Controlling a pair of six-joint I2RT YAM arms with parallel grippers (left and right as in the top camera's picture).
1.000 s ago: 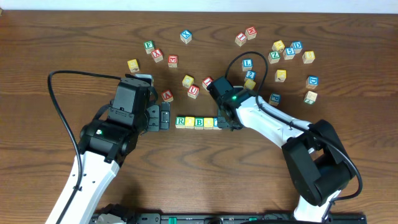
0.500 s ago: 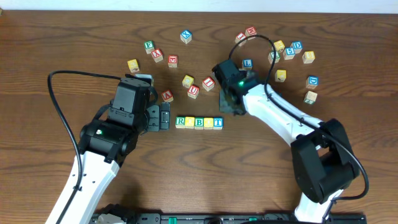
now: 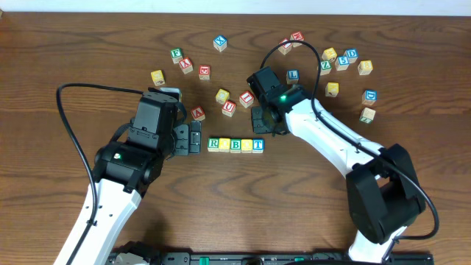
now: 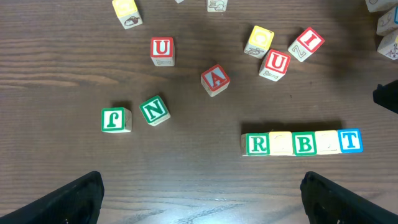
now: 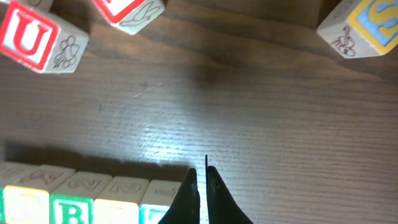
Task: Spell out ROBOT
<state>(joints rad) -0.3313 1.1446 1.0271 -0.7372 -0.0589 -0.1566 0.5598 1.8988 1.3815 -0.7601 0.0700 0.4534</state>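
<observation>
Wooden row complete, and my right arm has pulled back from it.
A second ago my right hand (image 5: 200, 179), clenched and empty, sat against the blue T cube (image 4: 350, 140) at the row's end. Now it hangs clear of it, nearer the loose cubes (image 3: 229, 107) up the table (image 3: 235, 206). The five cubes (image 4: 301, 142) lie touching in a line, green R (image 4: 257, 144) first, just beside my left hand (image 3: 195, 137), which rests fully spread. I judge the word finished.

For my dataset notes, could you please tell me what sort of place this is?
Probably a robot test bench: two white-and-black robot arms at a dark wood-grain table, with small wooden alphabet cubes scattered on it.
</observation>
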